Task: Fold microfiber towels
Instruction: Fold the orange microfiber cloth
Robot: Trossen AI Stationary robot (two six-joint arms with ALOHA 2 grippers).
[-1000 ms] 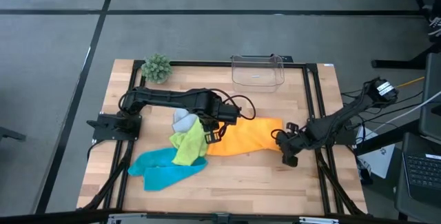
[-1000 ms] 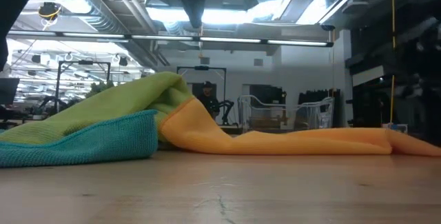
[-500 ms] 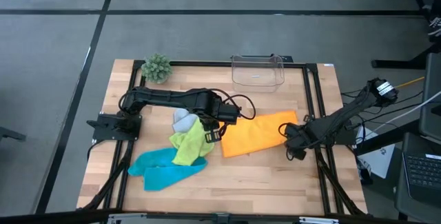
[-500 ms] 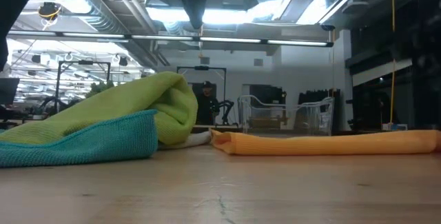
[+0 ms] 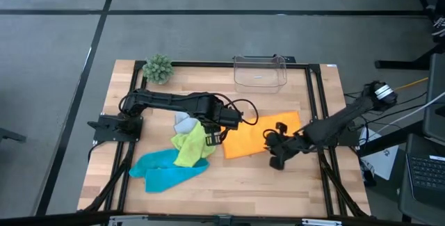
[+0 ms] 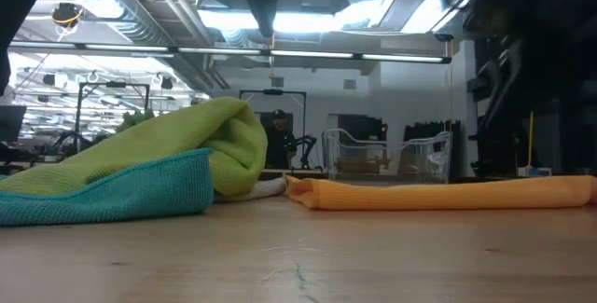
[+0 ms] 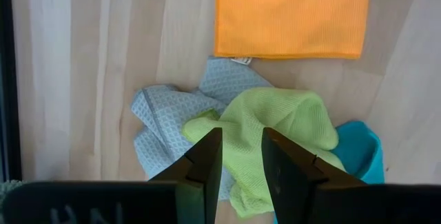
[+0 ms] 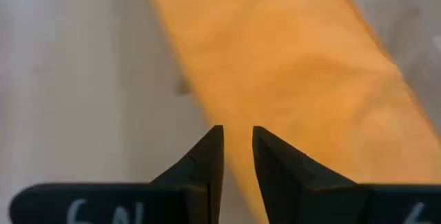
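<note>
Right gripper over the near edge of the orange towel, fingers narrowly parted, holding nothing. Left gripper likewise slightly agape and empty above the lime green towel. Beside the orange towel: grey towel, turquoise towel; beyond it, clear box and plant.

Orange towel flat beside heaped towels
</note>
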